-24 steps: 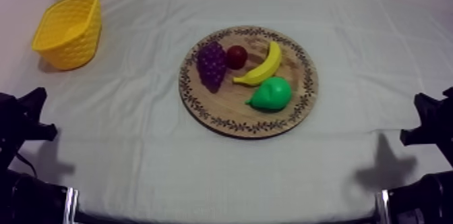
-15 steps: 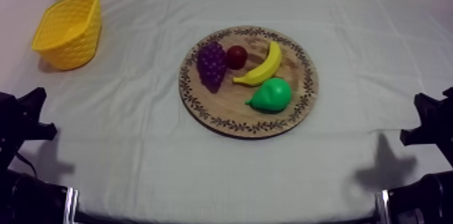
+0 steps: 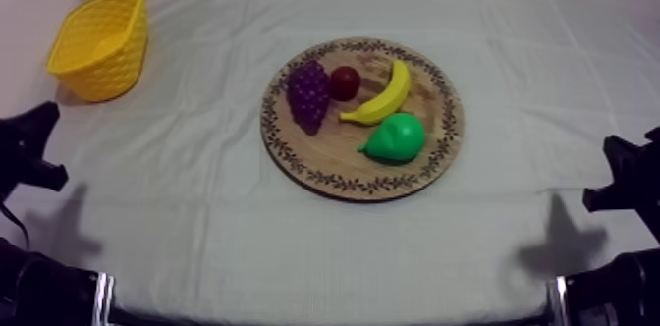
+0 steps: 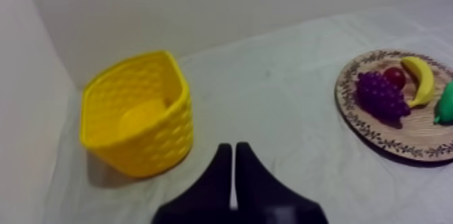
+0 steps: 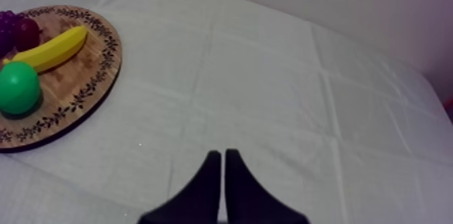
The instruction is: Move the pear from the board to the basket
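The green pear (image 3: pixel 396 137) lies on the front right of the round wooden board (image 3: pixel 324 168), mid-table. The yellow basket (image 3: pixel 98 43) stands at the far left corner with nothing inside it. My left gripper (image 3: pixel 34 143) is at the table's left edge, in front of the basket and far from the board. In the left wrist view its fingers (image 4: pixel 233 149) lie together as a narrow wedge, pointing past the basket (image 4: pixel 138 122). My right gripper (image 3: pixel 624 175) hangs well above the table at the right edge. Its fingers (image 5: pixel 222 154) are also together, with the pear (image 5: pixel 17 86) off to one side.
A banana (image 3: pixel 381 99), a bunch of purple grapes (image 3: pixel 308 94) and a small red fruit (image 3: pixel 345 82) share the board behind the pear. Bare cloth lies between the board and the basket. A wall rises close behind the basket.
My left gripper has risen from its rest spot and shifted a little toward the basket. The right arm and the fruit have not moved.
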